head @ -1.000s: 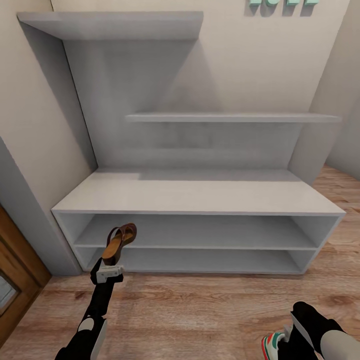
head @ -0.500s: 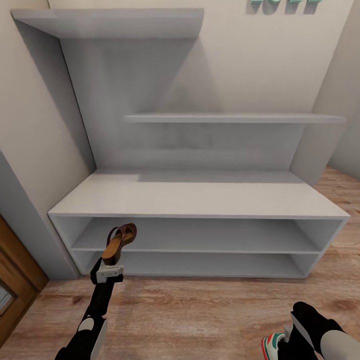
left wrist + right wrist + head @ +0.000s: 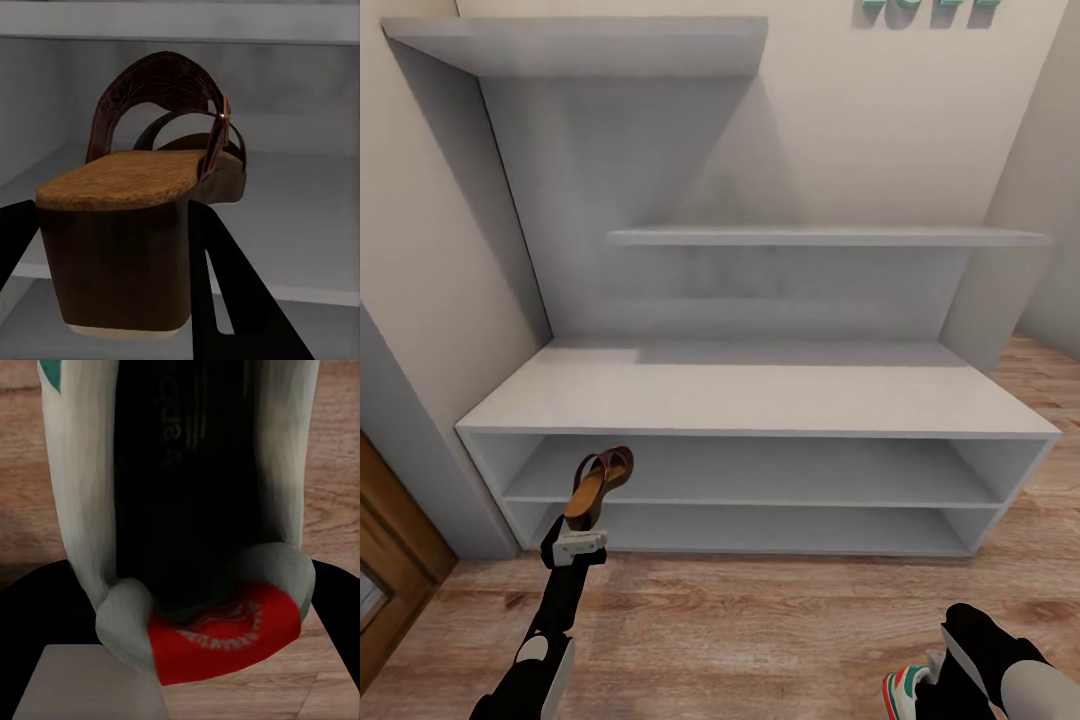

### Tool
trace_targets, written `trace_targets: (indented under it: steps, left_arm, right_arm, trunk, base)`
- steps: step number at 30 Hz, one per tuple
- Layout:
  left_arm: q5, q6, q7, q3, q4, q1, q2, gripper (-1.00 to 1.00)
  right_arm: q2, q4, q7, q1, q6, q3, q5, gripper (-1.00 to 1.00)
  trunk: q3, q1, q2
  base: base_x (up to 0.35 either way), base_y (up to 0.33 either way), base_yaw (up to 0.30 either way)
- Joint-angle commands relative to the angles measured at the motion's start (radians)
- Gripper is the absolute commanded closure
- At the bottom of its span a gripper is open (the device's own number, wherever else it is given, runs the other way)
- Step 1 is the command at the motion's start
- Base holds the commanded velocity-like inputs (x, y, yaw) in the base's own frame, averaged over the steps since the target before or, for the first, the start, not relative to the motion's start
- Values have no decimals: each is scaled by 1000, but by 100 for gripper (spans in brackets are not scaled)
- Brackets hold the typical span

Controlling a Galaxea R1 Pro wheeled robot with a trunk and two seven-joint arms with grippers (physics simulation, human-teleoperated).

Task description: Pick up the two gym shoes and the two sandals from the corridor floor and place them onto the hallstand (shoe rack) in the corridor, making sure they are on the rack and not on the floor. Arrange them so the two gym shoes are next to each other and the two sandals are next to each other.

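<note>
— What's standing around them right now?

— The shoe rack (image 3: 760,395) is sitting against the wall, its broad top and both low shelves bare, with two stepped wall shelves rising above it. Some teal letters (image 3: 925,10) are hanging on the wall by the top edge, and a brown door (image 3: 385,560) is showing at the left, past the rack's left end.

— Anything blocking the way in?

— Nothing is lying on the wood floor (image 3: 760,610) in front of the rack.

— And the shoes?

— The left gripper (image 3: 582,530) is holding a brown sandal (image 3: 600,485) by its heel block, fingers (image 3: 225,300) pinching it on both sides, toe pointing into the rack. It's hanging in the air in front of the left end of the two open shelves, near their front edges, touching neither.

— The other arm?

— The right gripper (image 3: 930,685) is hanging low over the floor at the right, well apart from the rack, clamped on a white sneaker (image 3: 905,692) with teal and red trim. Looking along its fingers, I'm seeing straight into the sneaker's dark opening with the red heel patch (image 3: 225,637) closest.
</note>
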Motion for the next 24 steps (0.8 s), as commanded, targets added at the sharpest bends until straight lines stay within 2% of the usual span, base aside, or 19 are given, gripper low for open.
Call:
trace_targets:
  steps: [1,9,24]
  left_arm:
    - [0,0,0,0,0,0,0,100]
    - [0,0,0,0,1,0,0,100]
    - [0,0,0,0,1,0,1,100]
  right_arm:
    - [0,0,0,0,0,0,0,100]
    - [0,0,0,0,0,0,0,100]
    - [0,0,1,0,0,0,0,100]
  trunk:
    - [0,0,0]
    - [0,0,0]
    - [0,0,0]
  base:
    - [41,0,0]
    - [122,0,0]
    - [16,0,0]
